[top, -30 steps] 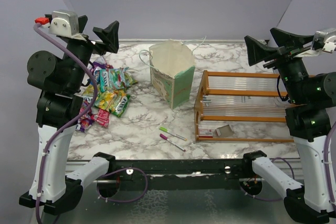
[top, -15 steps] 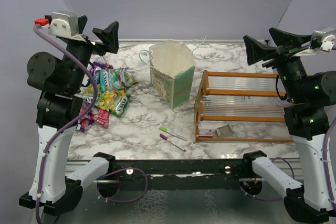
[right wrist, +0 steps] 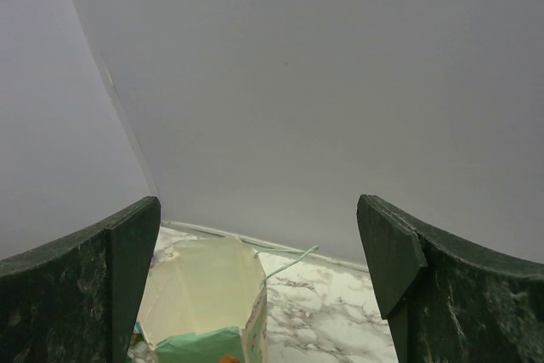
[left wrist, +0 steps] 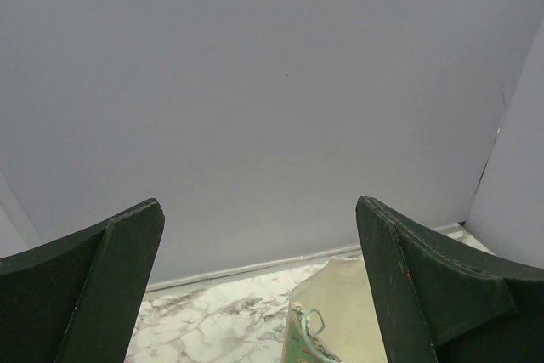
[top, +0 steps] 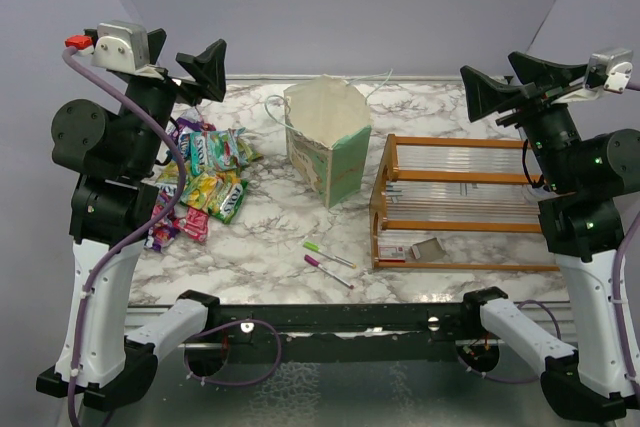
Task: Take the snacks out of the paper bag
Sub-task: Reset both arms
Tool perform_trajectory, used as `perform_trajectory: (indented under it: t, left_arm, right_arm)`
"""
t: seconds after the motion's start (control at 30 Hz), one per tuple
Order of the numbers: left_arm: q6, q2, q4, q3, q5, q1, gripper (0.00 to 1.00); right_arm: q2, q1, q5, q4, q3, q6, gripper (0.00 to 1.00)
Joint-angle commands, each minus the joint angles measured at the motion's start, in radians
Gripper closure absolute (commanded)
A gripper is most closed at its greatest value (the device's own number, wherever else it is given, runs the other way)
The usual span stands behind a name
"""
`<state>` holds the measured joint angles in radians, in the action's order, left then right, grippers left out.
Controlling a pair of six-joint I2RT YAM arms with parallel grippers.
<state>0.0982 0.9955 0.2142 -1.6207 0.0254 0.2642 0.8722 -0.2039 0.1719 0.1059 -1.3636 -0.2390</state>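
Right hand (top: 497,82) shifted slightly toward 9 o'clock; it and left hand (top: 200,72) are held spread, empty. Snacks (top: 205,182) are heaped on worktop (top: 270,237), 9 o'clock of paper bag (top: 325,142); bag's interior should be checked first.

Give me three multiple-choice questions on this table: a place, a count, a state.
1. Where do the snacks lie?
A) on the floor
B) on the table, left of the paper bag
C) inside the paper bag

2. How many pens lie on the table?
A) one
B) two
C) four

3. How are the left gripper and right gripper?
A) both open, empty
B) both shut on snacks
C) one holding the bag

Answers:
1 B: the pile sits beside the bag.
2 B: one green, one pink.
3 A: fingers spread, nothing between.
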Motion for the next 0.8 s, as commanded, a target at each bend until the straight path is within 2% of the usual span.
perform_trajectory:
  t: [0.0, 0.77]
  left_arm:
    - [0.0, -0.017, -0.028, 0.007, -0.01, 0.005, 0.01]
    - [0.003, -0.02, -0.034, 0.022, -0.011, 0.006, 0.01]
  right_arm:
    - [-0.001, -0.005, -0.014, -0.015, 0.0, -0.011, 0.01]
    - [-0.013, -0.005, -0.071, -0.005, 0.017, -0.019, 0.01]
